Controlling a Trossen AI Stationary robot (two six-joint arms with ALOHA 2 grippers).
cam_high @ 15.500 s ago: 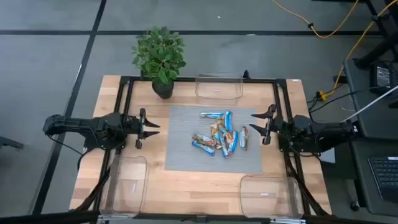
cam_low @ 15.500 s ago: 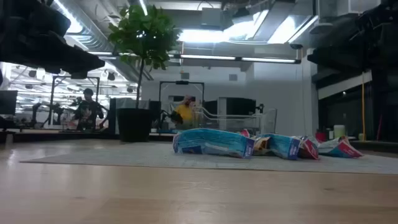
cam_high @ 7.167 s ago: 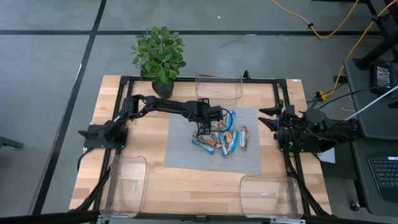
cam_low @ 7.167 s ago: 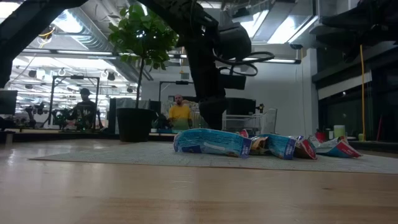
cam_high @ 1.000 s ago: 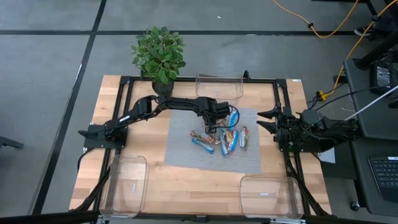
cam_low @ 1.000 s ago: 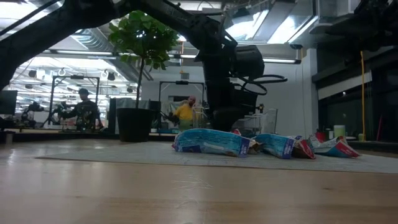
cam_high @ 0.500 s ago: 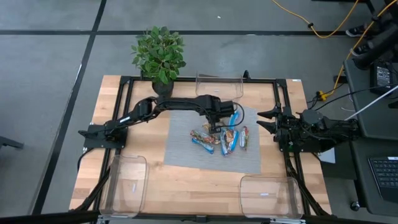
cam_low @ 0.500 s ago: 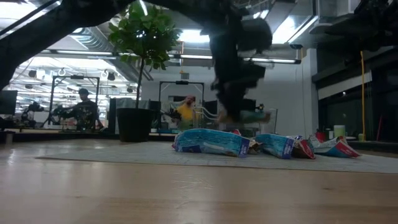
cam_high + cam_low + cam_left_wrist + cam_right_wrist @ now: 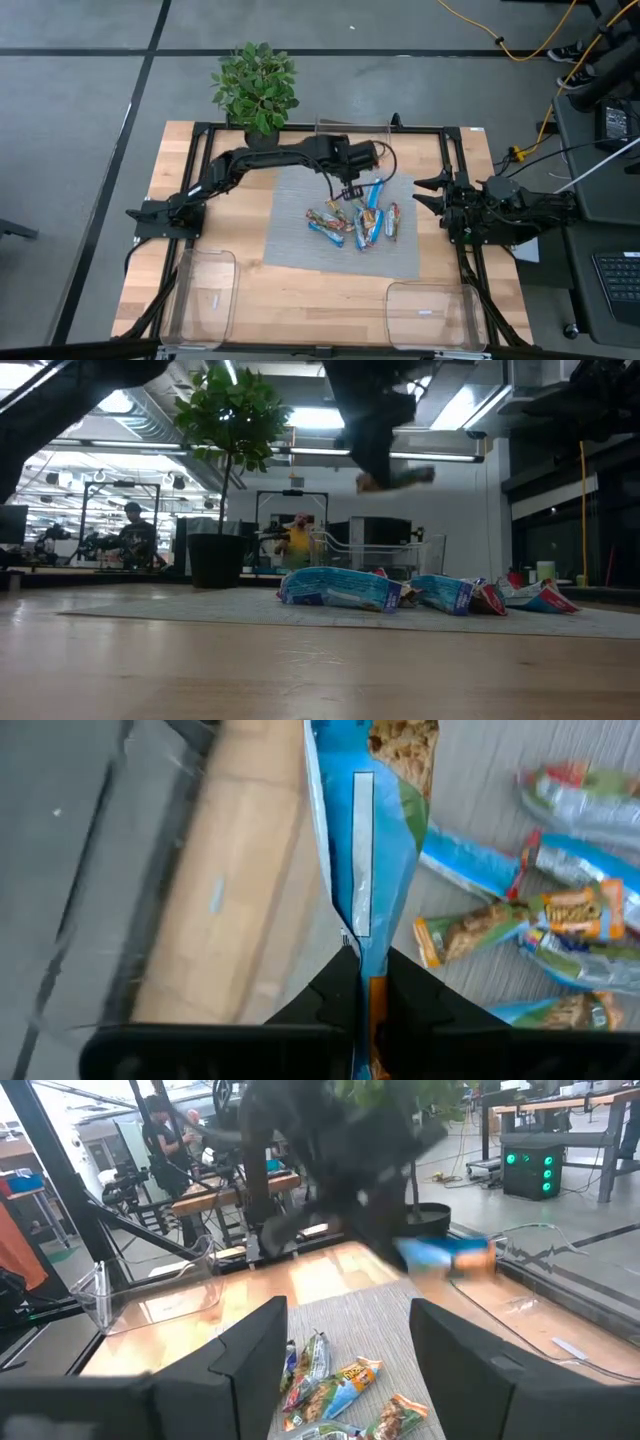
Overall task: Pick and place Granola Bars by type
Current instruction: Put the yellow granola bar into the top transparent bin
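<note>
We see the left arm stretched from its base at the table's left edge across toward the far edge, bent at the elbow, its wrist raised above the table near the far bin. The left gripper has its fingers pinched together on one end of a blue bar, which hangs clear of the table; in the low view that bar is well above the pile. In the high view the held bar is at the far edge of the grey mat, just short of the far bin. The other bars lie clustered around the mat's middle, blue and orange-red wrappers overlapping. The right arm is held raised at the table's right edge, its gripper pointing toward the mat with fingers spread and holding nothing. Two more bins stand at the near corners, one left and one right, and a plant at the far-left corner.
</note>
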